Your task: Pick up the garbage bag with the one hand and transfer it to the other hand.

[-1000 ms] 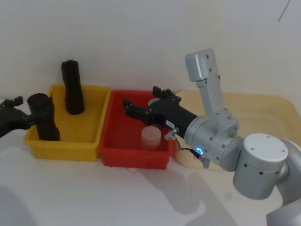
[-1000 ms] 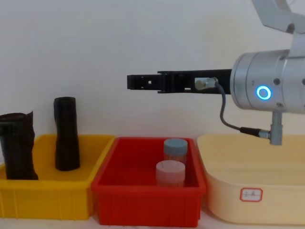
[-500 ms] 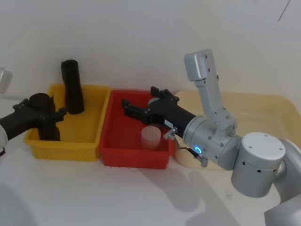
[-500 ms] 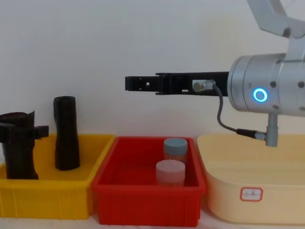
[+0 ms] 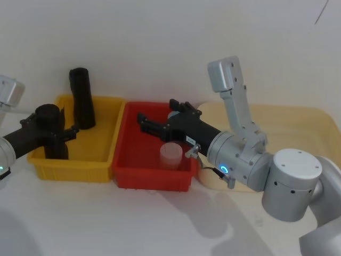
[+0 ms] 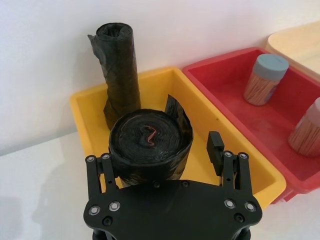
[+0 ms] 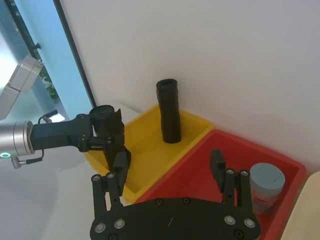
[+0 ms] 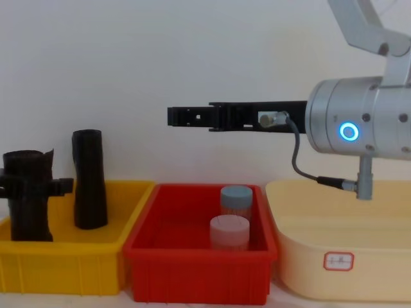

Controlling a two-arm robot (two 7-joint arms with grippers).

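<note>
The garbage bag (image 5: 49, 114) stands in a yellow bin (image 5: 72, 168) on our white table (image 5: 106, 213); left gripper (image 5: 53, 132) open around it, right gripper (image 5: 157, 110) open.

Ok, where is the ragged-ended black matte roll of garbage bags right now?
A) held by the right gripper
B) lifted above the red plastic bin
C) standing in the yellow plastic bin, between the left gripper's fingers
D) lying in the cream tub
C: the ragged-ended black matte roll stands in the yellow plastic bin, with the left gripper open around it.
</note>
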